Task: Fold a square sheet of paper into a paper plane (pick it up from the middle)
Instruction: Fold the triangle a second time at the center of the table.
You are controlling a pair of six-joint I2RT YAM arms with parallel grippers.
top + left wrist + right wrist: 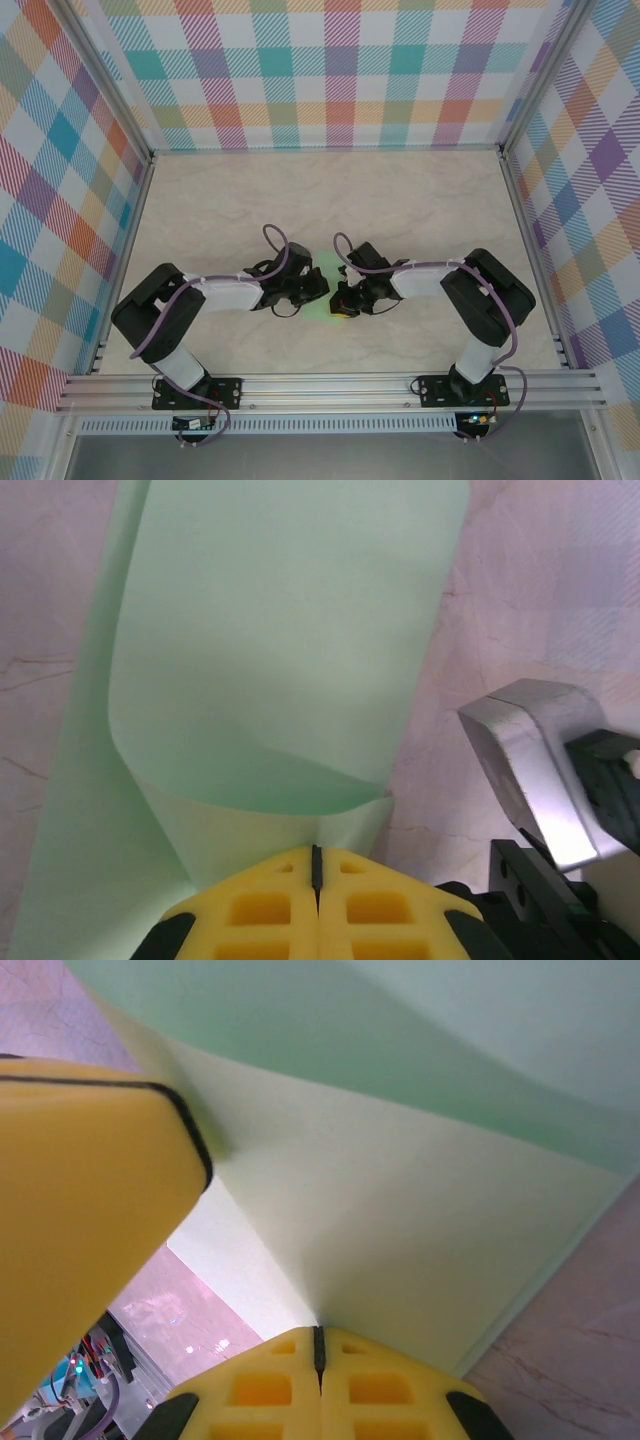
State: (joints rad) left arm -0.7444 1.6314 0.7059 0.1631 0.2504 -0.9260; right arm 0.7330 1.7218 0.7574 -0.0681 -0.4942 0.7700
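Pinching green paper sheet (280,630) | left jaws clamped on it | right jaws too

Pale marble tabletop (400,200); pastel plaid walls (330,70); aluminium frame rails (330,385).

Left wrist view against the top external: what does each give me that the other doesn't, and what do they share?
Left wrist: up close, the green paper curls over in a loop, and the left gripper is shut, pinching its near edge. Top external: the whole layout, with the right gripper meeting the left one over the middle of the table, and the plaid walls around it. Shared: the paper, the left gripper and the marble surface.
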